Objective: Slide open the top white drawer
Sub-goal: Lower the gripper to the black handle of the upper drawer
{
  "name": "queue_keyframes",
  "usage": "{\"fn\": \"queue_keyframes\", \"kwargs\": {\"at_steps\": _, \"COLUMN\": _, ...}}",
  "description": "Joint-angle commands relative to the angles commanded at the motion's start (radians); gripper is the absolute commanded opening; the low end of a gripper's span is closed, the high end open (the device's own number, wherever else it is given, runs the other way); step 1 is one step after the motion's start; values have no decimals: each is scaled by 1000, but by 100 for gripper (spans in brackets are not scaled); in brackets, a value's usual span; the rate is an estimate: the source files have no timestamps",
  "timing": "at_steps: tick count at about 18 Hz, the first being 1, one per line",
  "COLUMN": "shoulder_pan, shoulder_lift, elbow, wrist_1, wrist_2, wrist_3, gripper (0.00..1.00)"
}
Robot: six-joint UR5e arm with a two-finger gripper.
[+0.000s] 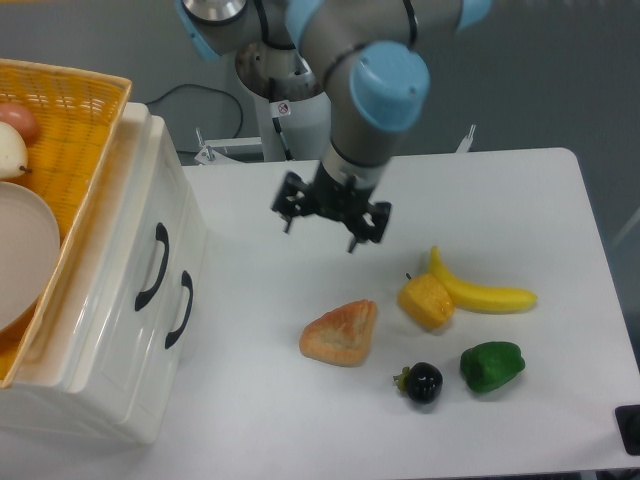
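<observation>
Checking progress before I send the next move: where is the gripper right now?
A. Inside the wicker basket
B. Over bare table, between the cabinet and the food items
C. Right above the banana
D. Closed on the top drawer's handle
B: the gripper hangs open above bare table, right of the white cabinet and apart from the top white drawer's handle, with the banana off to its right.
</observation>
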Motion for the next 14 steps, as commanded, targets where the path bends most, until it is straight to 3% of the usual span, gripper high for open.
{"fn": "queue_keyframes", "kwargs": {"at_steps": 8, "shoulder_pan": -47, "shoulder_lift": -74, "elbow": 0, "wrist_1": 8, "wrist_2": -92, "wrist_3": -66, "gripper": 100}}
{"fn": "queue_keyframes", "kwargs": {"at_steps": 14, "shoulder_pan": -86, "shoulder_lift": -91, "elbow": 0, "wrist_1": 29, "wrist_2": -108, "wrist_3": -114, "gripper": 100}}
